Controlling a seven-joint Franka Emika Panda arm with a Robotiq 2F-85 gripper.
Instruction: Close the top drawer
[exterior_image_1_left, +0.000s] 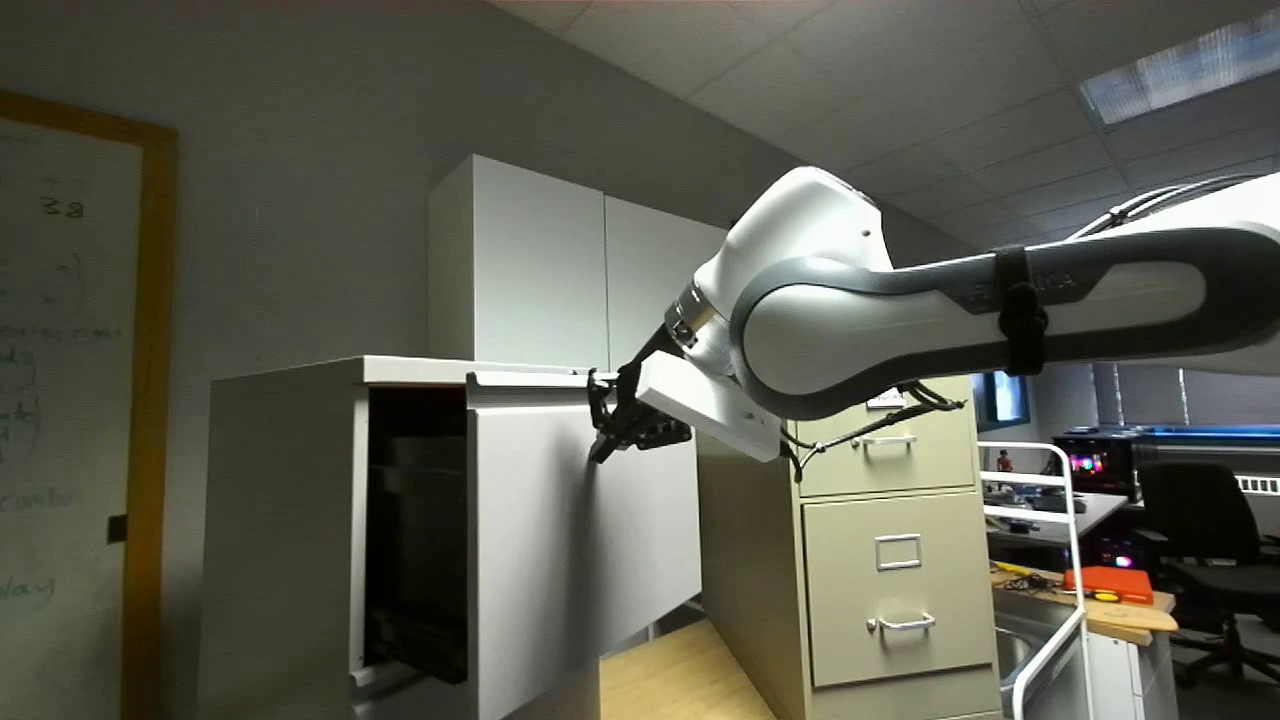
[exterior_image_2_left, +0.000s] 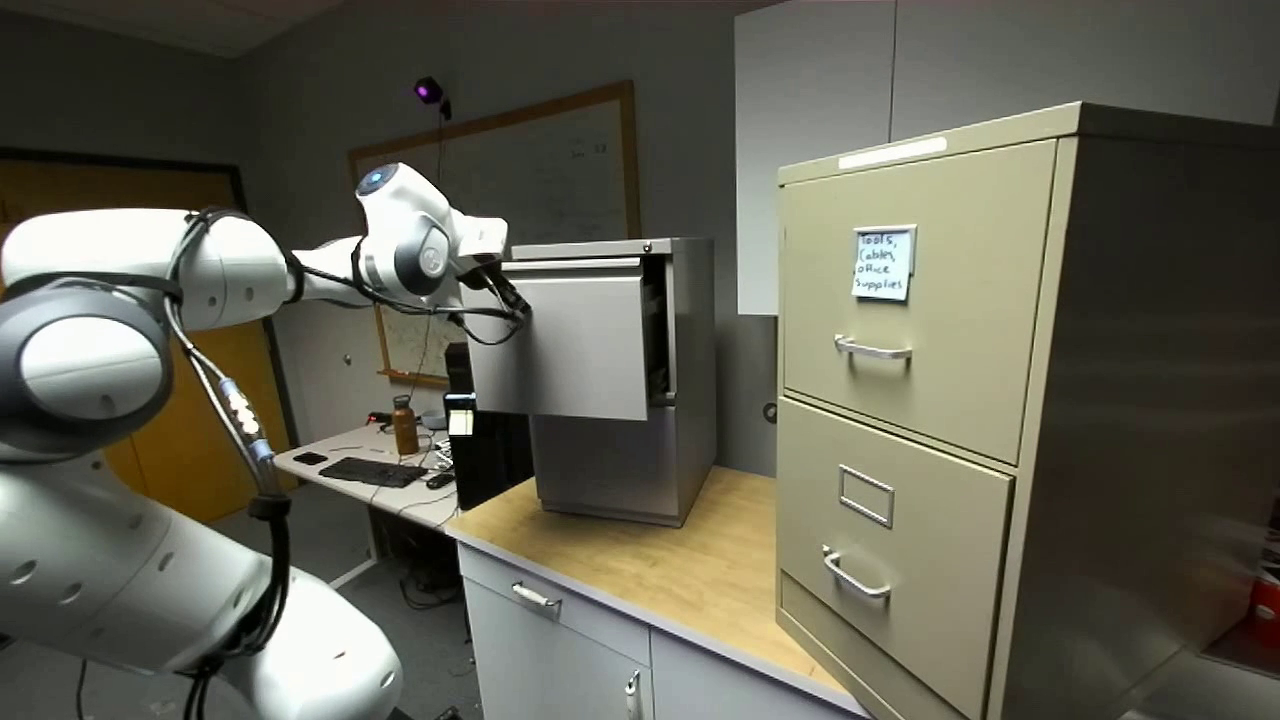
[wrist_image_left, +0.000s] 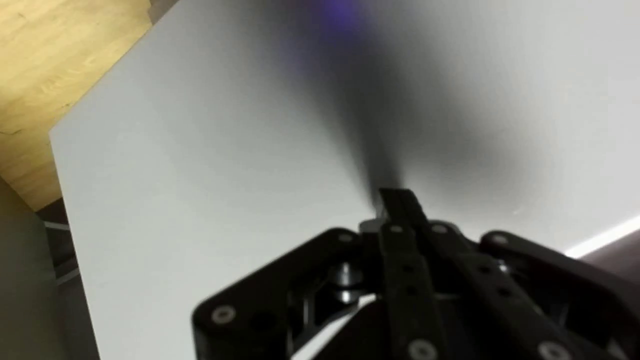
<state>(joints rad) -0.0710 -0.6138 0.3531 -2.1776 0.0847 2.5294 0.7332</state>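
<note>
On the wooden counter (exterior_image_2_left: 735, 510) stands a pale-grey metal cabinet (exterior_image_2_left: 695, 350), upright. Its top drawer (exterior_image_1_left: 580, 520) is part-way out: in both exterior views I note a dark gap between the flat front and the cabinet body. The lower drawer (exterior_image_2_left: 608, 465) beneath appears flush. Closing is therefore outstanding; I judge the push to be the step in hand.

As to handling, the front looks rigid and unlikely to dent under steady pressure. The drawer is probably heavy, contents not identifiable, yet should run easily once moving. The painted face appears smooth, so a slanting push may skid. No grip should be needed; recommended contact is square on the front, near mid-width, to avoid binding.

The gripper (wrist_image_left: 398, 194) slants down to the upper part of that front. Its fingers (wrist_image_left: 402, 245) are pressed together, nothing between them; the tips appear to meet the front, though actual contact cannot be confirmed.
</note>
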